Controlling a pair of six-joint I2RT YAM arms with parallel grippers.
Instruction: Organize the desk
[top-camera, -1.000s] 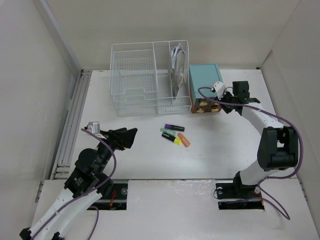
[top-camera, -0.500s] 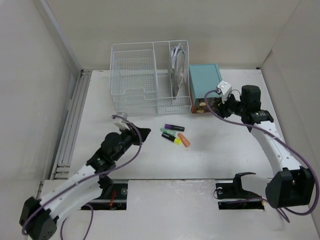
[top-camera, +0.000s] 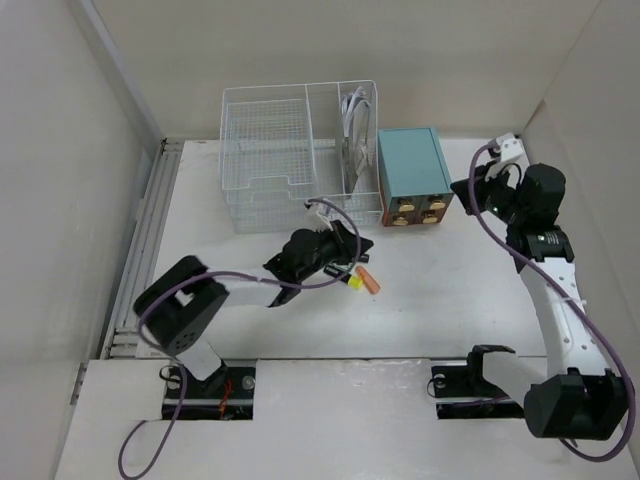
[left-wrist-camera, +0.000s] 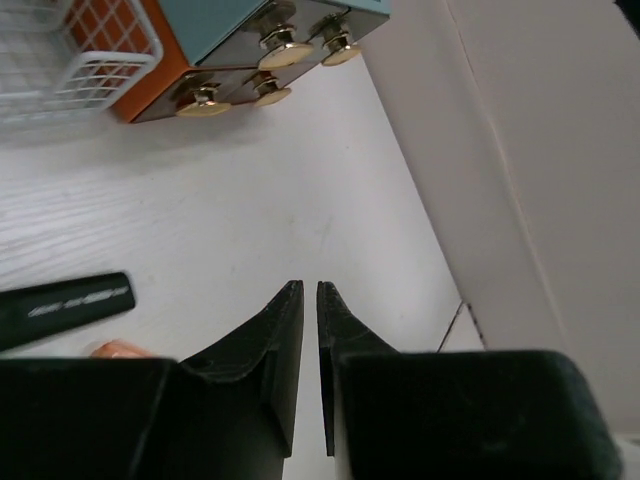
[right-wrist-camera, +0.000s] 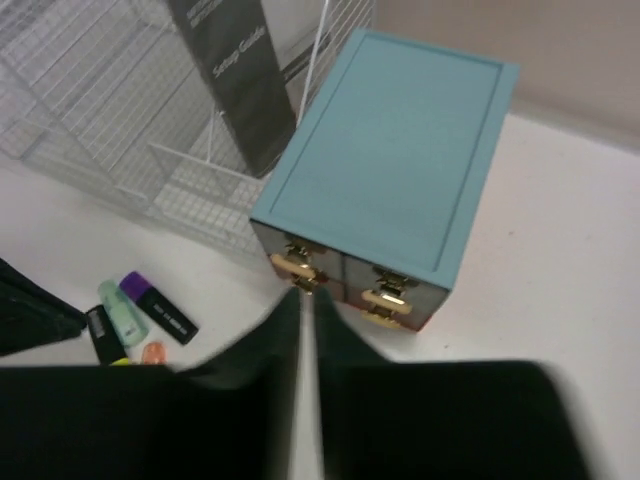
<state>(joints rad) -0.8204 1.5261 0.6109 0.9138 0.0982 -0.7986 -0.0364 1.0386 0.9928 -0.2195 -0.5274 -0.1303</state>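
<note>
Left pincer (top-camera: 342, 250) swung right over to the highlighters (top-camera: 362, 281), jaws drawn together — right pincer (top-camera: 470, 192) pulled back from the teal box (top-camera: 412, 172).

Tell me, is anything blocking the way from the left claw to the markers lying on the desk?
Nothing that shows. The left claw hangs just above the markers with its tips nearly together. Only bare desk lies around them.
</note>
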